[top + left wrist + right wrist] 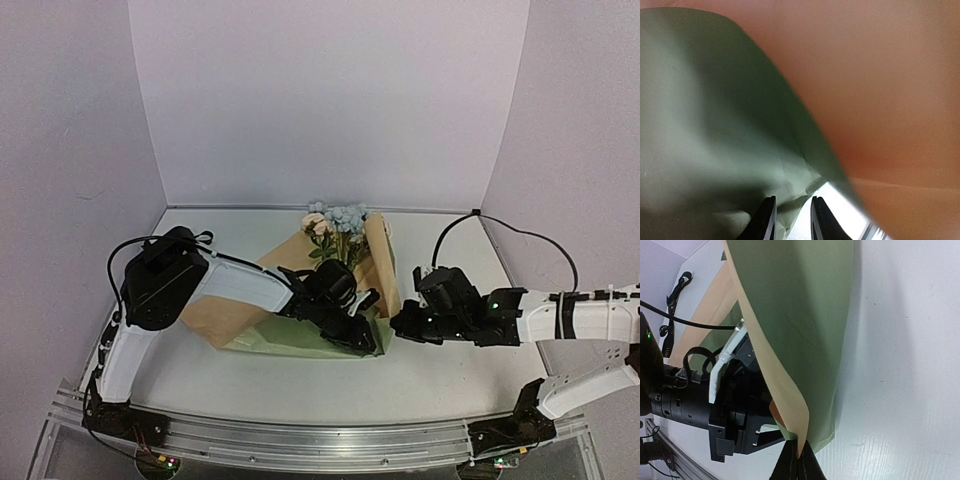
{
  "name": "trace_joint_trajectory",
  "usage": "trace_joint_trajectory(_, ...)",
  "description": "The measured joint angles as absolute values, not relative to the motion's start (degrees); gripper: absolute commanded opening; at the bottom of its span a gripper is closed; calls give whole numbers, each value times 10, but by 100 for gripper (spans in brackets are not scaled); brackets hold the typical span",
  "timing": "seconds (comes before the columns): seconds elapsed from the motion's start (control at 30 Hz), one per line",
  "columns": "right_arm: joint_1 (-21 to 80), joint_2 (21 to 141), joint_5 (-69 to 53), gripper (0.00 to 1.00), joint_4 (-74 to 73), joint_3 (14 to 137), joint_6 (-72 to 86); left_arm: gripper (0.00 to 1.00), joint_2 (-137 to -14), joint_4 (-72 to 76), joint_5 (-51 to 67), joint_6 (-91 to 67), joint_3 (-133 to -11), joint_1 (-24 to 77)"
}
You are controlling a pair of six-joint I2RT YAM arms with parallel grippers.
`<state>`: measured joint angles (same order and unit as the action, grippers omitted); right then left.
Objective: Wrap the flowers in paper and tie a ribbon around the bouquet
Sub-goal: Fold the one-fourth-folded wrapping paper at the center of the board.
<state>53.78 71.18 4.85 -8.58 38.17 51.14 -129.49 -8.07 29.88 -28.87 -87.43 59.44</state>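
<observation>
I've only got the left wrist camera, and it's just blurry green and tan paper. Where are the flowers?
Observer: The flowers lie at the far end of the paper, heads toward the back wall.
Operator: And the right gripper?
Observer: The right gripper is shut on the paper's near right edge, pinching a folded flap.
Operator: Wrapped yet?
Observer: No, the flowers show uncovered between the tan folds.

Plain pale lilac walls (330,100) left, far and right, white table (420,375), metal rail (320,437) along near edge, even light.
</observation>
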Motion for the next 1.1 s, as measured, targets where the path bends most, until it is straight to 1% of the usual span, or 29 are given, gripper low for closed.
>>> trace_joint_trajectory(0.2, 538, 696, 52, 0, -120, 382, 512, 32, -1259, -76, 287, -290, -829, 590)
trace_joint_trajectory(0.33, 538, 696, 56, 0, -139, 382, 512, 33, -1213, -70, 288, -301, -787, 573)
trace_joint_trajectory(0.43, 538, 696, 61, 0, -149, 382, 511, 32, -1169, -65, 288, -307, -760, 555)
trace_joint_trajectory(0.53, 538, 696, 68, 0, -154, 382, 513, 28, -1112, -65, 287, -311, -721, 533)
trace_joint_trajectory(0.7, 538, 693, 89, 0, -171, 382, 520, 24, -1006, -97, 280, -307, -621, 495)
trace_joint_trajectory(0.83, 538, 675, 120, 0, -194, 382, 532, 23, -936, -141, 280, -300, -539, 491)
trace_joint_trajectory(0.97, 538, 647, 158, 0, -220, 379, 545, 21, -901, -167, 288, -299, -492, 496)
trace_joint_trajectory(1.1, 538, 639, 184, 0, -244, 376, 556, 20, -903, -174, 290, -293, -490, 501)
